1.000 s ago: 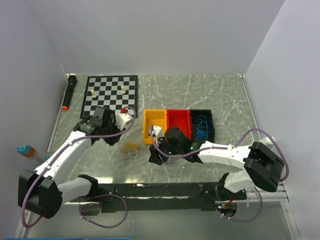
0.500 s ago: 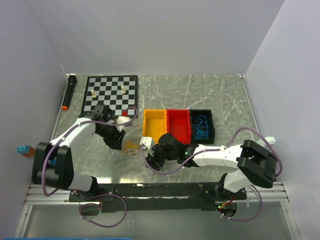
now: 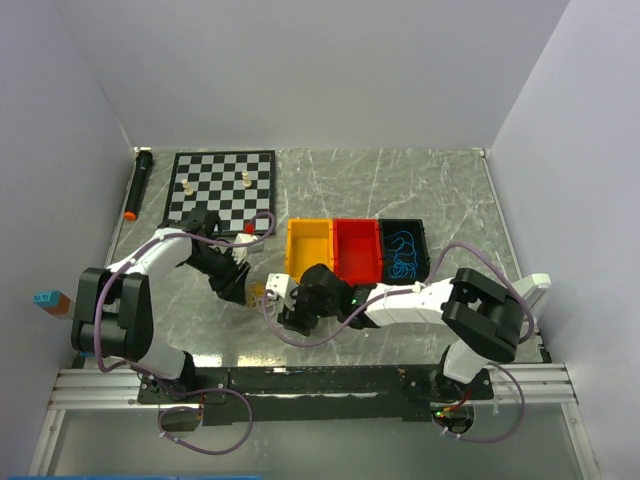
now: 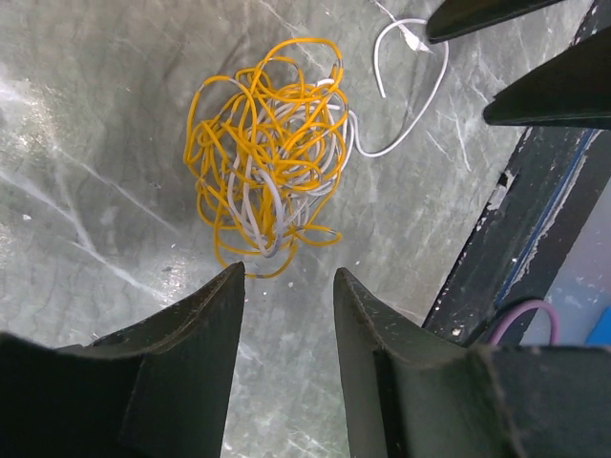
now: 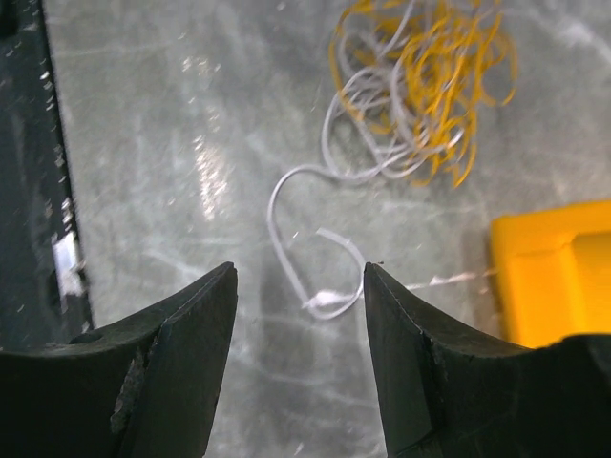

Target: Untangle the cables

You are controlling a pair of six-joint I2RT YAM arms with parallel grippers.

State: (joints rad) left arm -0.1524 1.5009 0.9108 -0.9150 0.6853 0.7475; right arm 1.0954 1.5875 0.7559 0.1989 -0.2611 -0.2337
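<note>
**Both hands closing on the knot, nothing gripped yet**

Change over the last second (top view): both arms have swung inward. The left hand (image 4: 286, 277) has come away from the chessboard (image 3: 222, 190) edge and now sits just beside the cables (image 4: 267, 162). The right hand (image 5: 301, 272) has slid left from in front of the yellow bin (image 3: 310, 250) to the near side of the same bunch. The bunch itself appears not to have shifted.

Cables, position: a loose knot of yellow and white strands lies flat on the tabletop (image 3: 400, 190), off the yellow bin's near left corner and between the two hands. One white end (image 5: 325, 302) trails clear of the knot toward the near edge. A blue cable (image 3: 403, 250) lies apart in the black bin (image 3: 405, 223).

Left hand: fingers parted moderately with nothing between them, and the knot just ahead of the tips.

Right hand: fingers spread wide and holding nothing. The white end lies on the tabletop under the gap.

Reading: the approach looks about finished and the first pull has not begun, since yellow and white are fully intertwined. The right hand seems lined up to take the free white end. The left hand seems placed to hold the yellow mass while that end is drawn out. The strands are thin, so a closing hand could slip off or catch several at once.

Writing: no brand, label or lettering is legible in any view.
</note>
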